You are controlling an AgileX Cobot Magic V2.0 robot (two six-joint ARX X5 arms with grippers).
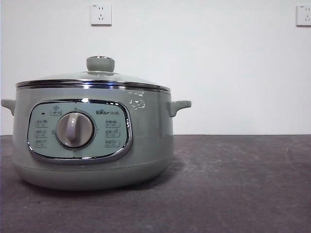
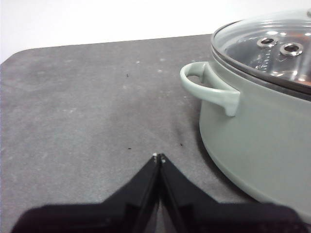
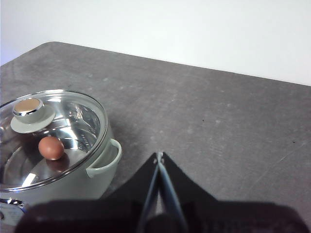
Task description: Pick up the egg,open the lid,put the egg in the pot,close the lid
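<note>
Jaws, left: you see the left gripper [image 2: 159, 157] with its jaws pressed tip to tip, nothing between them, low over bare tabletop [image 2: 82, 107] just beside the pot's side handle [image 2: 210, 87].
Jaws, right: your right gripper [image 3: 158, 156] is likewise closed to a point and holds nothing; it hangs above open tabletop, apart from the pot.
Egg: you find the egg [image 3: 51, 147] inside the pot, resting on the shiny inner floor and seen through the glass from the right wrist view. From the front view you cannot see it.
Lid: the lid [image 1: 95, 77] sits flat on the pot, its chrome rim seated all round, and its knob [image 1: 100, 63] stands upright at the centre.
Pot: the pot [image 1: 146, 141] stands at the left of your front view, its dial [image 1: 75, 129] and panel facing you, one handle out to each side.
Wall: two white sockets [image 1: 101, 14] are mounted high on the far wall, one above the pot, one at the far right.
</note>
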